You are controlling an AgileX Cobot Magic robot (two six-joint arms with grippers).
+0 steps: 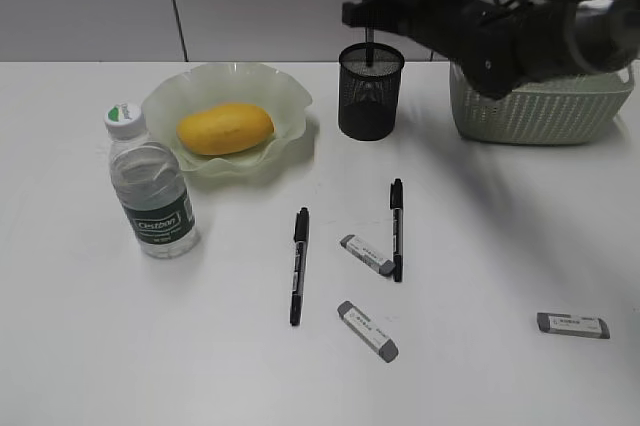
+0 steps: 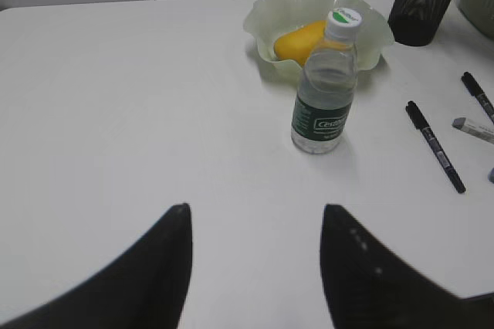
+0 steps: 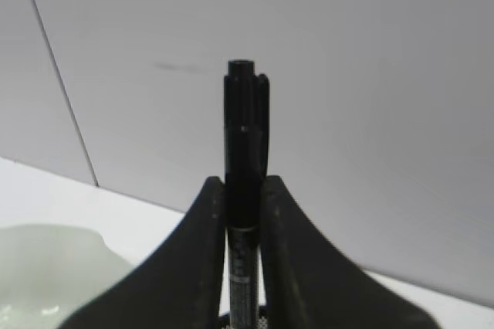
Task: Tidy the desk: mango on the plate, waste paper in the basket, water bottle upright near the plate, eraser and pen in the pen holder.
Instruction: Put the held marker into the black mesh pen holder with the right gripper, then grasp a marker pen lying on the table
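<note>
- Exterior view: the right gripper [image 1: 371,8] hangs above the pen holder [image 1: 370,91], clamped on a black pen [image 1: 368,46] that stands upright with its lower end just inside the cup's mouth. Judged from this, the step in hand is dropping that pen into the pen holder; it goes best if the pen is kept vertical and centred over the opening, and lowered a little more before release so it cannot catch the rim or tip the light mesh cup.
- On the worktop [image 1: 80,346] the mango [image 1: 225,128] already lies on the plate [image 1: 290,96], and the water bottle [image 1: 150,191] stands upright just beside it. Two loose pens [image 1: 298,264] and three erasers [image 1: 367,330] lie in front, and the basket [image 1: 540,111] sits behind the right arm. I cannot see the waste paper.
- Left wrist view: the left gripper [image 2: 255,263] hovers over bare worktop with its jaws apart and nothing between them, well apart from the water bottle [image 2: 326,86] and the plate [image 2: 266,16]. It should keep out of the right arm's way.
- Right wrist view: the fingers [image 3: 193,267] press on both sides of the pen [image 3: 245,159], which rises straight above them, cap end up. The grip looks square, so opening gently, without a sideways flick, should let it fall cleanly.
</note>
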